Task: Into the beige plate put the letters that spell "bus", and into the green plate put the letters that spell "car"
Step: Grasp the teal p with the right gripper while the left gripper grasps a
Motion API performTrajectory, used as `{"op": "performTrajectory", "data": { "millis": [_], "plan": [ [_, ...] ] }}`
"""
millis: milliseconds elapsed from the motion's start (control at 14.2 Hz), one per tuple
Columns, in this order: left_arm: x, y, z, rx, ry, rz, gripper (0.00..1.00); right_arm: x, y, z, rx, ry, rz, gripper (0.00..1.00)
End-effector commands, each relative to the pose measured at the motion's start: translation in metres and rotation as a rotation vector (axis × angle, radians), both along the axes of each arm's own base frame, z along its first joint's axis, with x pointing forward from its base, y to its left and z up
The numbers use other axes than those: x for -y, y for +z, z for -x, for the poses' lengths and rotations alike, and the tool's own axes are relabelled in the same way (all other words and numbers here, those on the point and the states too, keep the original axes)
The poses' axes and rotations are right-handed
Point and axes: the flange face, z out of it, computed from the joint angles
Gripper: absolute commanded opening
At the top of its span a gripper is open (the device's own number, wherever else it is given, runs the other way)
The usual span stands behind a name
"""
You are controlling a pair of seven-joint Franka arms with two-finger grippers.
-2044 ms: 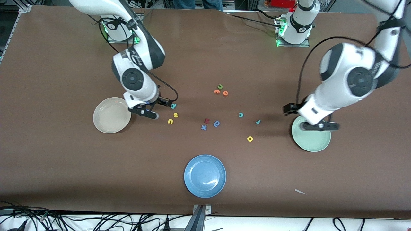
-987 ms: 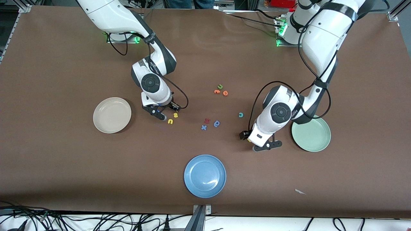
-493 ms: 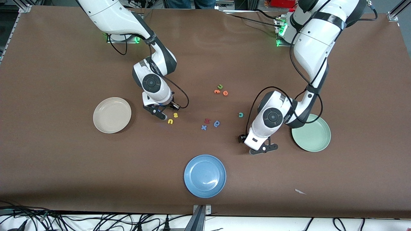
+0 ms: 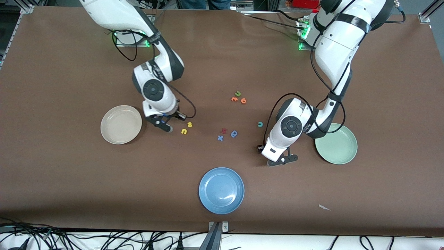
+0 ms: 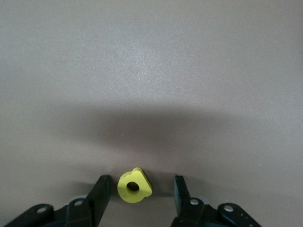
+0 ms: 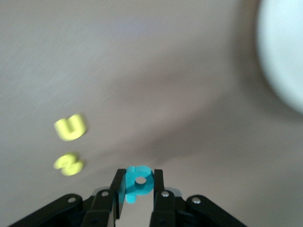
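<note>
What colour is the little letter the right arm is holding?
Teal. The letter b shows best in the right wrist view, pinched in the right end effector.

Clearance and obstructions on the brown table [image 4: 69,180].
Open table lies all around the blue plate [image 4: 221,190], which sits nearest the front camera and well apart from everything else. The middle is cluttered by loose letters: 3 by the green "u" [image 4: 238,93], 3 by the blue "x" [image 4: 220,138], and a teal "c" [image 4: 260,124]. The right gripper [image 4: 165,123], clamped on the teal "b" [image 6: 138,183], fills the gap between the beige plate [image 4: 121,124] and the yellow "u" [image 4: 184,131] and "s" [image 4: 189,124]. The left gripper [image 4: 281,160] straddles the yellow "a" [image 5: 134,186], its arm overhanging the green plate [image 4: 336,144].
</note>
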Motion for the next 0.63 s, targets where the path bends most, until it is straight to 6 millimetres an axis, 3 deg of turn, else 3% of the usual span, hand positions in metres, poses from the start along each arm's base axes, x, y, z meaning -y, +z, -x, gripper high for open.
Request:
{"op": "performTrajectory", "data": {
  "millis": [0, 141, 352, 493, 564],
  "plan": [
    [0.002, 0.0, -0.006, 0.02, 0.0, -0.031, 0.53, 0.064, 0.019, -0.011, -0.05, 0.084, 0.027, 0.0],
    [0.001, -0.003, -0.005, 0.016, 0.001, -0.033, 0.46, 0.115, 0.013, -0.013, -0.074, 0.134, 0.036, 0.0],
    [-0.001, -0.006, -0.005, 0.014, 0.0, -0.036, 0.33, 0.176, 0.001, -0.012, -0.116, 0.207, 0.035, 0.0],
    [-0.001, -0.008, -0.005, 0.011, -0.003, -0.038, 0.27, 0.192, -0.03, 0.003, -0.127, 0.219, -0.003, 0.0],
    [-0.002, -0.008, -0.005, 0.012, -0.002, -0.039, 0.25, 0.201, -0.038, 0.007, -0.104, 0.228, -0.006, 0.12]
  ]
}}
